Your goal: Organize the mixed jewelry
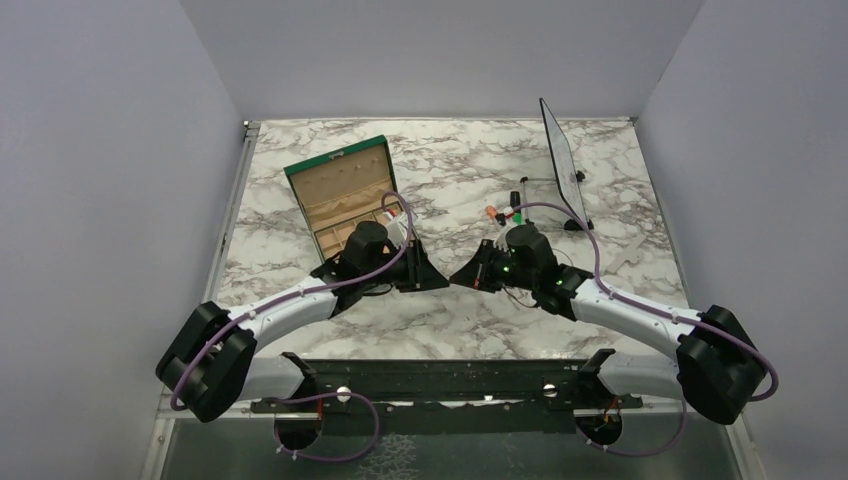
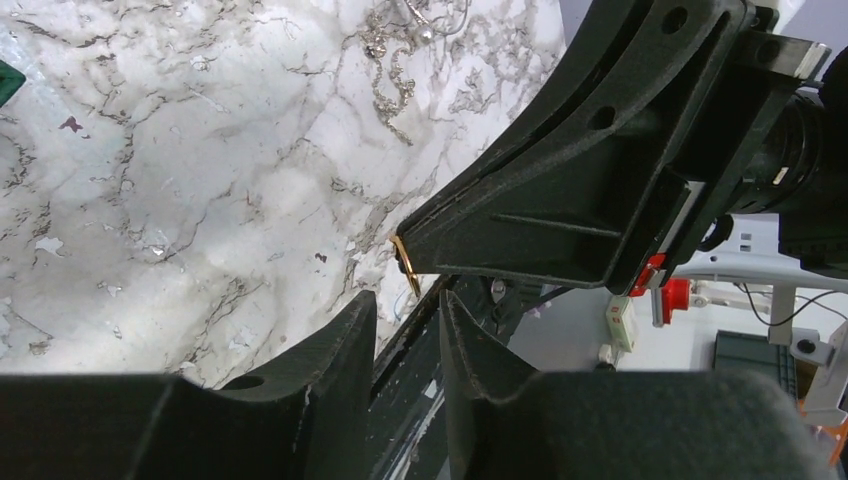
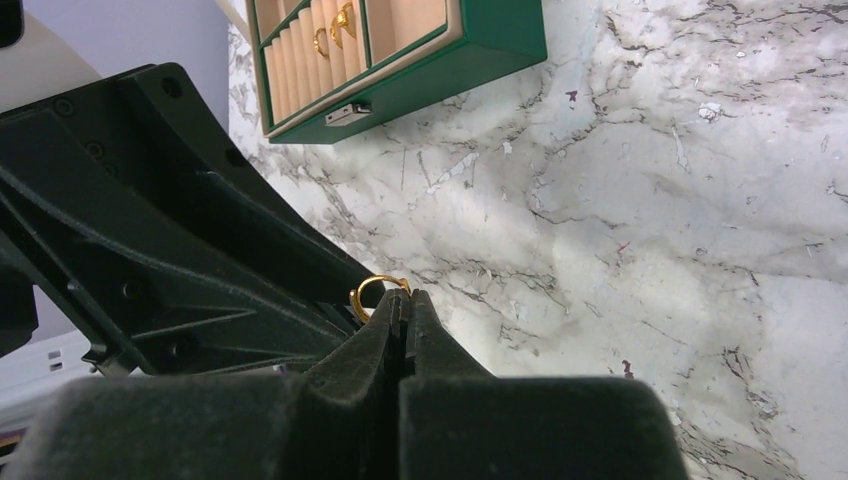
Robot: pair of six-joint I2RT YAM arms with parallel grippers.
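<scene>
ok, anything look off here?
Mainly the gold ring: it is pinched only by its rim at the very tips of the right fingers, so the hold looks marginal. The left fingers sit right beside it, apart, not on it. The silver chain lies in a loose tangle on the table.
</scene>
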